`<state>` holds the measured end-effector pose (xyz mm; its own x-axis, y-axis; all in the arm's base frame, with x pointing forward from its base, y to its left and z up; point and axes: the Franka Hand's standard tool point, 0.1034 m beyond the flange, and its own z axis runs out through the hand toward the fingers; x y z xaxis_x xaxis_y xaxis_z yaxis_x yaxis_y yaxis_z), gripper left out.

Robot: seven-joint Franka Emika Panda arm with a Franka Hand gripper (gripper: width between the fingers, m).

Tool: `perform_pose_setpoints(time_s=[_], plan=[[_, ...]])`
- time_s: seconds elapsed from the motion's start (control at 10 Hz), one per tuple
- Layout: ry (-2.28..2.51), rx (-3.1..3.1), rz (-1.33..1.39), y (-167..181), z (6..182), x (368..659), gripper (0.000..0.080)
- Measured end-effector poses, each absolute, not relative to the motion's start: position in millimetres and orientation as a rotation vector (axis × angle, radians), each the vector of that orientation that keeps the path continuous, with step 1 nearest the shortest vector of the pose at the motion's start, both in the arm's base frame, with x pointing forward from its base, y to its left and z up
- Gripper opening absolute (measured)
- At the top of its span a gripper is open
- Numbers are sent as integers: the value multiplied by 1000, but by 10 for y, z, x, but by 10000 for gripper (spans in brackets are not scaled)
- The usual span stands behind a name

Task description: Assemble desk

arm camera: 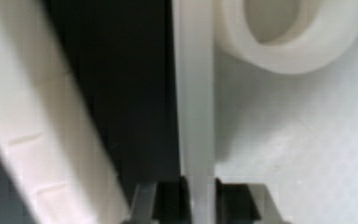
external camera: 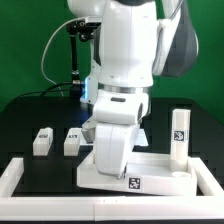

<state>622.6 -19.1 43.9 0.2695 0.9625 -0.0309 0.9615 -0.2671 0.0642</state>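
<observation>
The desk top panel [external camera: 150, 172] is a shallow white tray with a square tag on its front edge, lying by the white rail. My gripper [external camera: 108, 160] is down at the panel's front edge, just left of the tag in the exterior view. In the wrist view my gripper [arm camera: 195, 192] has its dark fingers [arm camera: 163, 205] tight against both sides of a thin pale edge of the panel [arm camera: 194, 100]. The panel's white face with a round hole [arm camera: 282, 40] lies beside that edge. Two white legs [external camera: 42, 141] [external camera: 72, 141] lie on the black mat. A third leg [external camera: 178, 135] stands upright.
The white rail [external camera: 20, 178] frames the black mat along the front and both sides, and shows in the wrist view [arm camera: 43, 130] past a strip of mat. The robot's base and cables stand behind the arm.
</observation>
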Motion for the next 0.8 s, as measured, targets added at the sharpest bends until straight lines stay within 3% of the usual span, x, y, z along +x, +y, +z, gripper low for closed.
perform_pose_setpoints(time_s=[0.6,0.8], plan=[[1856,2458,-13,-221,407,6177,60],[1886,2416,13,-123,433,6329,60]])
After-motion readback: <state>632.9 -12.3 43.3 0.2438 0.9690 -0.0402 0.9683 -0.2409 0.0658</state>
